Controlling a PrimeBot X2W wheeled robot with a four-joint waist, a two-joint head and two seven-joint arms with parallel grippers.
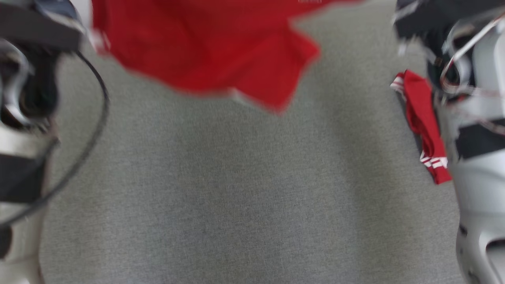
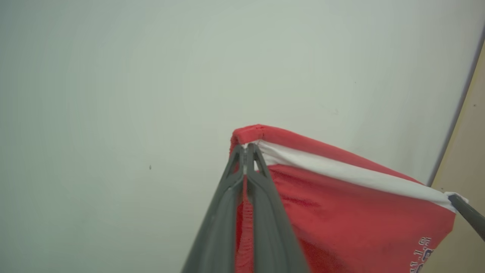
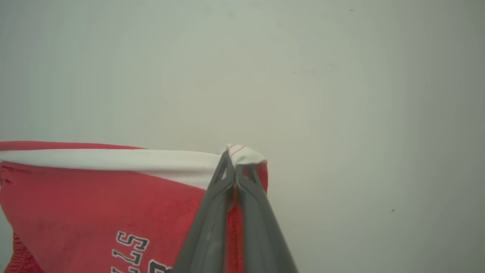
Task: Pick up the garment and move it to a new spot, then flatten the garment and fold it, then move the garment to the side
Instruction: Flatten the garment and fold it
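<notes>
- The left gripper (image 2: 246, 151), two long dark fingers, is clamped tight on one top corner of a red fabric garment (image 2: 341, 212) with a white band and dark lettering.
- The right gripper (image 3: 231, 159) is pinched closed on the opposite corner of the garment (image 3: 94, 197), and the white band is stretched taut between them.
- In the blurred head view, the garment (image 1: 205, 47) hangs in the air above a grey woven table surface (image 1: 236, 197).
- A red strip with white marks (image 1: 422, 122) shows beside the right forearm; whether it belongs to the same garment is unclear.
- Judged progress: the pick-up is done and the move to a new spot appears to be in hand. Laying flat, folding and moving aside remain.
</notes>
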